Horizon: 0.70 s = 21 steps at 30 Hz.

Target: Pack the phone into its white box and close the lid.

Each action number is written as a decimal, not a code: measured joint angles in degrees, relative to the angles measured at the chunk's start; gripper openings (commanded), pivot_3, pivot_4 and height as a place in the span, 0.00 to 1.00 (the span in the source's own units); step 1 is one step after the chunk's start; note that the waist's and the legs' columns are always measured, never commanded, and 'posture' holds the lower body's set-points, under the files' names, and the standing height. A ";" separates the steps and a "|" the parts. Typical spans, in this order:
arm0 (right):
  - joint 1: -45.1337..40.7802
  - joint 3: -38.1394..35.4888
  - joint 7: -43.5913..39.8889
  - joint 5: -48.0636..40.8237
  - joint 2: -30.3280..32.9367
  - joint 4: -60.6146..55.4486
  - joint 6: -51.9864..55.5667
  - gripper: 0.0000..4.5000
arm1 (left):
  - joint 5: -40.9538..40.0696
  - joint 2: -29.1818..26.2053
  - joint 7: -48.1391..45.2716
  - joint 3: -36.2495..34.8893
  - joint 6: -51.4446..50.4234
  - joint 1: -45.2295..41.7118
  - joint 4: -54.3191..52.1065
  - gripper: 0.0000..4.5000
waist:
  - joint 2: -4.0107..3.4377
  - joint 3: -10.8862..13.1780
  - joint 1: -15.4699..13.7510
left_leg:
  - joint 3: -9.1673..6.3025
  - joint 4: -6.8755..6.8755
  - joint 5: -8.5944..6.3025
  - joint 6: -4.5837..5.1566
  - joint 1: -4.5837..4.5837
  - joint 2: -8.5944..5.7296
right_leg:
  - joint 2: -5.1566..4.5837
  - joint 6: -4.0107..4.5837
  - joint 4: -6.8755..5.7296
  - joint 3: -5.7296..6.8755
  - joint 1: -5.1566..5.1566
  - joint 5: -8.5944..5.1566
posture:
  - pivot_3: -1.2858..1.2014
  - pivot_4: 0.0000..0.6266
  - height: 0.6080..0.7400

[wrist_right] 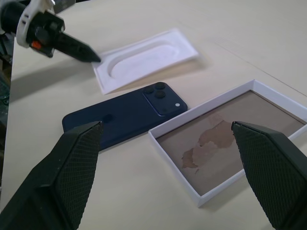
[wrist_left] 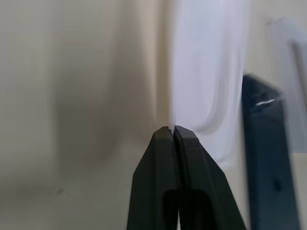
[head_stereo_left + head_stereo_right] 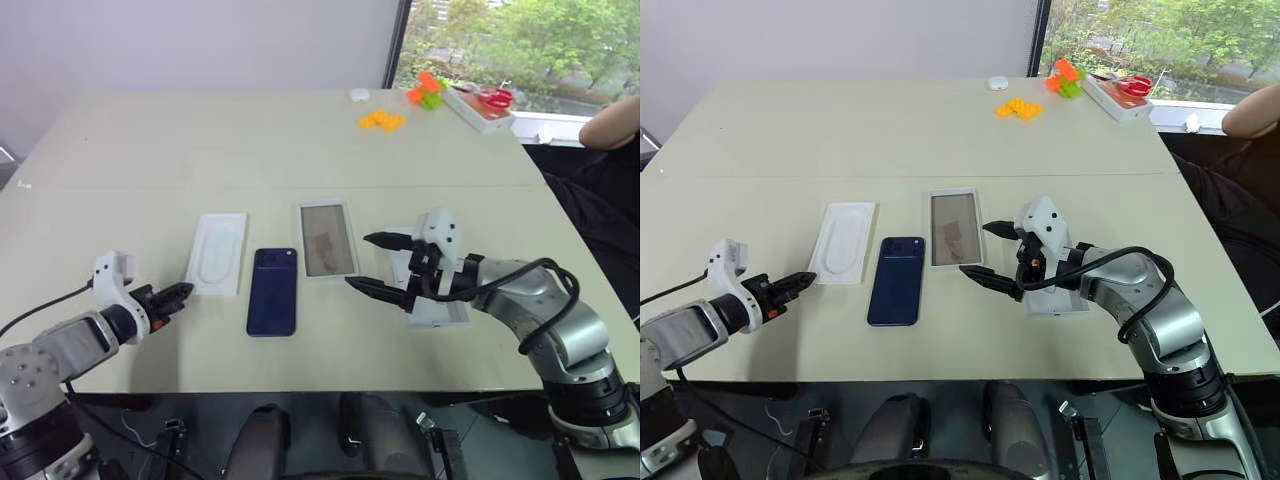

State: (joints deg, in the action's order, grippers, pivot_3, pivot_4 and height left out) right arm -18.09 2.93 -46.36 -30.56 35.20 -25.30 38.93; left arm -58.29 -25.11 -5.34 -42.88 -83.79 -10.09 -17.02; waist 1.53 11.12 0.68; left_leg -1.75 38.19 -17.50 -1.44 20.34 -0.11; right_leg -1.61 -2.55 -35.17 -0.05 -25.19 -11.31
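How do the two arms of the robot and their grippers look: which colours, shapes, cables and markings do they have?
Both arms are made of rounded silver-grey metal segments with black joints. A black cable loops along the right forearm, and another trails from the left arm. Each wrist carries a white angular housing. The left gripper has two slim black tapered fingers and a small orange marking at its base. The right gripper has the same black pointed fingers, with diamond-textured pads.

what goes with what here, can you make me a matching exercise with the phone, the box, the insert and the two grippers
Things:
1. phone
2. white box
3. flat white insert
4. left gripper
5. right gripper

States:
A. fingers shut, tip at the insert's near corner
B. open tray, tan-brown bottom, nothing in it
C. lying camera side up between insert and box
D. fingers wide apart, holding nothing
E. oval recess

Pairs: 1-C, 2-B, 3-E, 4-A, 5-D
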 measured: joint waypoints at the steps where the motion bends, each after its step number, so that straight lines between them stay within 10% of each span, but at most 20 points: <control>1: 0.00 0.34 0.01 0.02 -0.17 0.00 0.00 1.00 | -0.22 1.02 0.29 -0.86 0.67 0.11 0.15 0.01 | 0.00 0.00 0.02 | 0.00 0.01 0.00 0.00 0.01 0.02 | 0.00 0.00 0.00 0.00 0.00 0.00 | 0.52 0.24 1.00; 12: -0.42 1.14 0.26 0.10 -0.35 -0.12 -0.15 1.00 | -17.93 8.89 8.90 -7.89 11.40 1.57 -1.01 0.01 | 0.07 0.00 -0.19 | -0.05 0.04 0.00 -0.01 0.08 0.03 | -0.07 -0.01 0.02 0.01 -0.02 0.02 | 0.52 0.24 1.00; 21: -2.23 1.51 -0.61 1.84 -0.33 2.52 -1.95 1.00 | -29.68 20.89 35.48 20.30 23.09 -3.04 -10.08 0.01 | 0.11 -0.02 -1.38 | -0.01 0.07 0.00 -0.02 0.07 -0.18 | -0.13 -0.02 0.10 -0.06 0.09 0.25 | 0.52 0.24 1.00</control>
State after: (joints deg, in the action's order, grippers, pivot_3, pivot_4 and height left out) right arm -20.32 4.44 -46.97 -28.71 34.87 -22.78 36.99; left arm -87.97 -4.22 30.14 -22.58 -60.70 -13.12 -27.10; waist 1.64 11.10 -0.70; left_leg -1.76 38.26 -17.50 -1.45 20.41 -0.29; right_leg -1.74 -2.57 -35.08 -0.12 -25.11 -11.06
